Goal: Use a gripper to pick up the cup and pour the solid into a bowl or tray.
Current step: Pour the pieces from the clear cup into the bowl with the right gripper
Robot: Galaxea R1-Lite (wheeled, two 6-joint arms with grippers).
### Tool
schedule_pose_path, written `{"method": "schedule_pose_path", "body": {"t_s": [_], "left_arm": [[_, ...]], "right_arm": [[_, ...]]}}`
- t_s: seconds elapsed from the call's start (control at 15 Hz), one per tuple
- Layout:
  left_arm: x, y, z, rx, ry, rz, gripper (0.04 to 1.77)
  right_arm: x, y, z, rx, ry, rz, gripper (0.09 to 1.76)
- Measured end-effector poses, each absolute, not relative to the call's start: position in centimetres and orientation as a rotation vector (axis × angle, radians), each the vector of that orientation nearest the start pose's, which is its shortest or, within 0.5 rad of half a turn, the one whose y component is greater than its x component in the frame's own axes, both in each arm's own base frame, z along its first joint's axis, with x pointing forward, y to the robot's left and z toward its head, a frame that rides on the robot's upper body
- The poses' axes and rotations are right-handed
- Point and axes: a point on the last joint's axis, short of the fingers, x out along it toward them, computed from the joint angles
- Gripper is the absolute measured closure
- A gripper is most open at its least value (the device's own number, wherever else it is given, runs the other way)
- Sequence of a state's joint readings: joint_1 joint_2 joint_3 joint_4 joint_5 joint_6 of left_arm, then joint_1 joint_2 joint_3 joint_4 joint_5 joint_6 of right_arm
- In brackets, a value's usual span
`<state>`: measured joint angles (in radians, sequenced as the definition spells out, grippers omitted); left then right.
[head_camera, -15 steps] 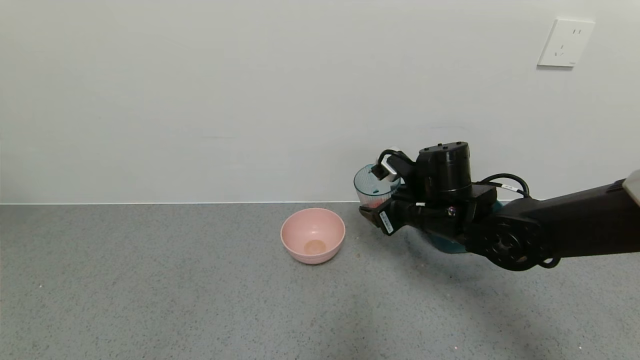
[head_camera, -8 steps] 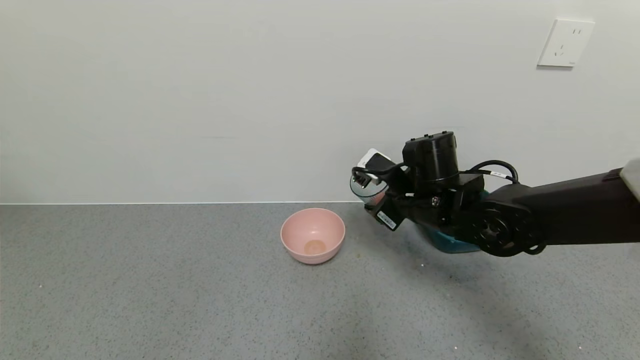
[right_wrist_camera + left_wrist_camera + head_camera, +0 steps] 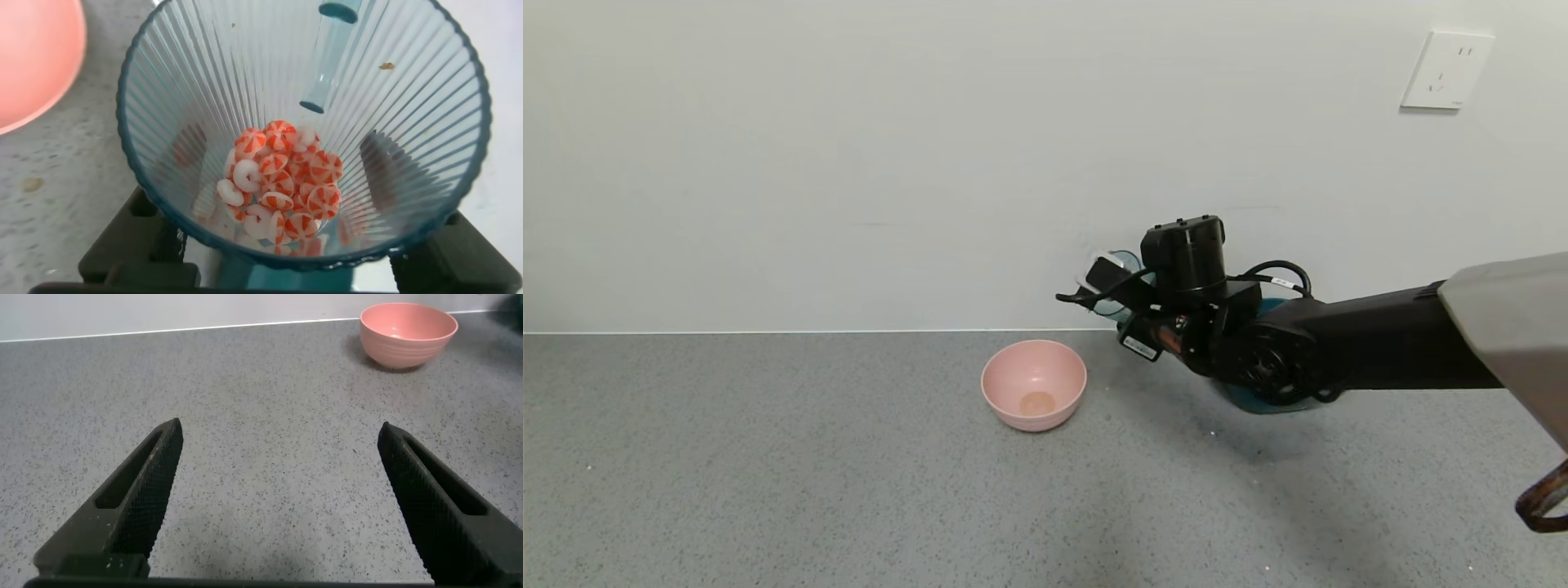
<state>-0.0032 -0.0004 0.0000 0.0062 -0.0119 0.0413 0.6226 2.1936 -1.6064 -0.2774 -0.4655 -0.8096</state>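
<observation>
Counter (image 3: 768, 474): grey speckled, fills the lower frame.
Right gripper (image 3: 1123, 314): centre-right of the head view, clamped on the cup (image 3: 1117, 286), mostly hiding it.
Bowl (image 3: 1034, 384): pink, centre, lower left of the cup; cut off upper left in the right wrist view.
Left gripper (image 3: 278, 506): fingers spread apart, seen only in its wrist view.
Solid (image 3: 282, 188): red-and-white bits inside the cup, visible only from the right wrist.

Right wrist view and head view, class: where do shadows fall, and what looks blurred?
Head view: a soft shadow lies on the counter beneath the right gripper. Right wrist view: the cup and solid are sharp, while the bowl blurs at the edge.
</observation>
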Motion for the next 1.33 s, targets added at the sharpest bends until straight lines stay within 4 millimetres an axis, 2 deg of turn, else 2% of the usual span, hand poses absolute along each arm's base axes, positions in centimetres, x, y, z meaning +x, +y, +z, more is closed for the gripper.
{"method": "schedule_pose_path", "body": {"t_s": [0.33, 1.07, 1.33], "left_arm": [[-2.3, 0.0, 7.5, 0.041, 0.005, -0.015, 0.09], [-2.3, 0.0, 7.5, 0.041, 0.005, -0.016, 0.09], [-2.3, 0.0, 7.5, 0.041, 0.005, -0.016, 0.09]], "right_arm": [[38.2, 27.9, 17.5, -1.149, 0.177, 0.192, 0.51], [39.2, 30.9, 16.0, -1.456, 0.128, 0.202, 0.51], [39.2, 32.2, 16.2, -1.57, 0.08, 0.207, 0.51]]}}
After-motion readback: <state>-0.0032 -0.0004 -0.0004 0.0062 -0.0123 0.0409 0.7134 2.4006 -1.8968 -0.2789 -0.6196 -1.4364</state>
